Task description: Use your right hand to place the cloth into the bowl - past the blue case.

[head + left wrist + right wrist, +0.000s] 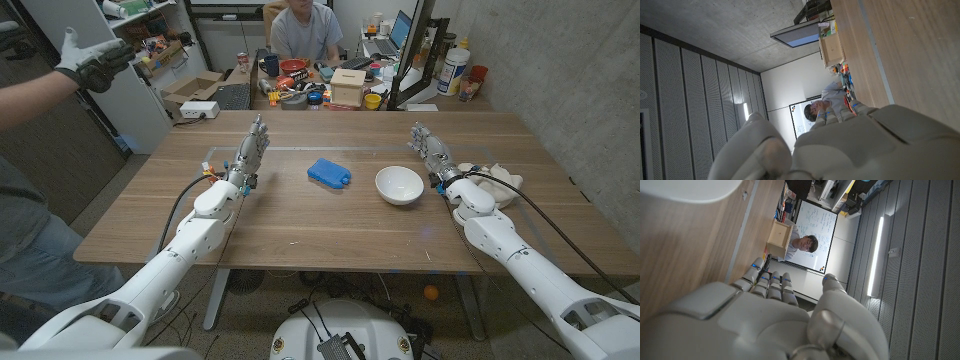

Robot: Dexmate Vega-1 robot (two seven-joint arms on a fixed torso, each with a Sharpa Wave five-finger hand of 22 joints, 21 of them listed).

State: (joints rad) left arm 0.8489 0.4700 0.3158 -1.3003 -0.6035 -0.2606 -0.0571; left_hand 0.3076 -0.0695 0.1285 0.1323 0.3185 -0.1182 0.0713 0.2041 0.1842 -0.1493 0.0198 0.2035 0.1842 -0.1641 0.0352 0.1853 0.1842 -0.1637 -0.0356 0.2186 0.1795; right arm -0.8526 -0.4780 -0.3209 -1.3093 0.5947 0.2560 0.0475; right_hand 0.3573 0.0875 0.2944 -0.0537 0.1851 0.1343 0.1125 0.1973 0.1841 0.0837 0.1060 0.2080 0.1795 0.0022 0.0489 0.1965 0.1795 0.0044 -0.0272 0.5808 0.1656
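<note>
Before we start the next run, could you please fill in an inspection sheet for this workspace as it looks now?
Surface: wooden table, bare wood around the items.
Job's things: white cloth lies at the table's right side, beside the right arm; white bowl stands right of centre and looks empty; blue case lies near the middle, left of the bowl.
Clutter: nothing seen on the table.
Robot hands: left robot hand and right robot hand hold nothing, fingers extended.
Cables: black cable along the left arm, another along the right arm.
Surroundings: seated person at a crowded desk behind; gloved hand of another person at the left.
</note>
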